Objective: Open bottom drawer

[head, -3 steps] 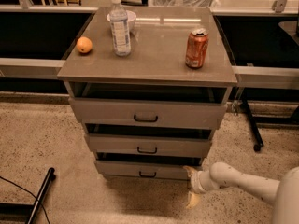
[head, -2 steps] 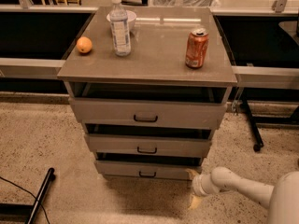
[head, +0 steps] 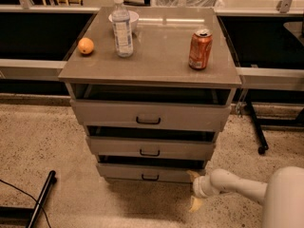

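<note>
The bottom drawer (head: 123,171) is the lowest and narrowest of three grey drawers in the cabinet. It has a small dark pull handle (head: 150,177) at the centre. A dark gap shows above its front panel. My gripper (head: 193,190) is low near the floor, just right of the drawer's right end. Its two yellowish fingers (head: 193,175) are spread apart, one above the other, holding nothing. The upper finger is at the drawer's lower right corner; I cannot tell if it touches. The handle is well left of the gripper.
The middle drawer (head: 118,146) and top drawer (head: 104,114) stick out further above. On the cabinet top (head: 156,56) stand a water bottle (head: 122,27), a bowl (head: 134,18), an orange (head: 86,45) and a red can (head: 200,49). A black leg (head: 41,198) lies on the floor at left, and a stand's foot (head: 256,132) at right.
Almost nothing. My gripper stays by the bottom drawer's right end, and the drawers have not moved.
</note>
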Robot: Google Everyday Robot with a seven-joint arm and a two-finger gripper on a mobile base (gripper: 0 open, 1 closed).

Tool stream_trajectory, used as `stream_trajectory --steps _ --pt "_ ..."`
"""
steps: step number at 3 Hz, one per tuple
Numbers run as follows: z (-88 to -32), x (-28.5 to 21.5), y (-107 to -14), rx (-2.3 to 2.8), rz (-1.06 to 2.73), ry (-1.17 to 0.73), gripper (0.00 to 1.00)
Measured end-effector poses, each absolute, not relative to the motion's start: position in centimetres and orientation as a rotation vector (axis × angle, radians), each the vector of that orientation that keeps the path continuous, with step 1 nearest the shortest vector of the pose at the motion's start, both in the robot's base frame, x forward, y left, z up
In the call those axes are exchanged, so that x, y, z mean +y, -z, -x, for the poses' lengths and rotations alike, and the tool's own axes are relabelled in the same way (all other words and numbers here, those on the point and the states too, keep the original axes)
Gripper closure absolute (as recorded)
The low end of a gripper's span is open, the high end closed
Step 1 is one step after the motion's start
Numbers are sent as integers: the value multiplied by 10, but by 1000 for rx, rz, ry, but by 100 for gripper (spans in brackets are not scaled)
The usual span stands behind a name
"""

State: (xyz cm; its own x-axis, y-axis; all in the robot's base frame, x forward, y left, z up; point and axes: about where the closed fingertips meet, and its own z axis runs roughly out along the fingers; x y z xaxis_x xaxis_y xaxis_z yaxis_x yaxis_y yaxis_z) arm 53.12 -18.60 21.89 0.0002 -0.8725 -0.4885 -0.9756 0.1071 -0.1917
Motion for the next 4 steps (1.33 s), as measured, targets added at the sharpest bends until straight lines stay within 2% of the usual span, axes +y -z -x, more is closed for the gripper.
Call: stream_trajectory --steps 2,4 --pt "-572 -192 -191 1871 1846 -193 0" --pt "-602 -209 -171 1881 1796 -211 0"
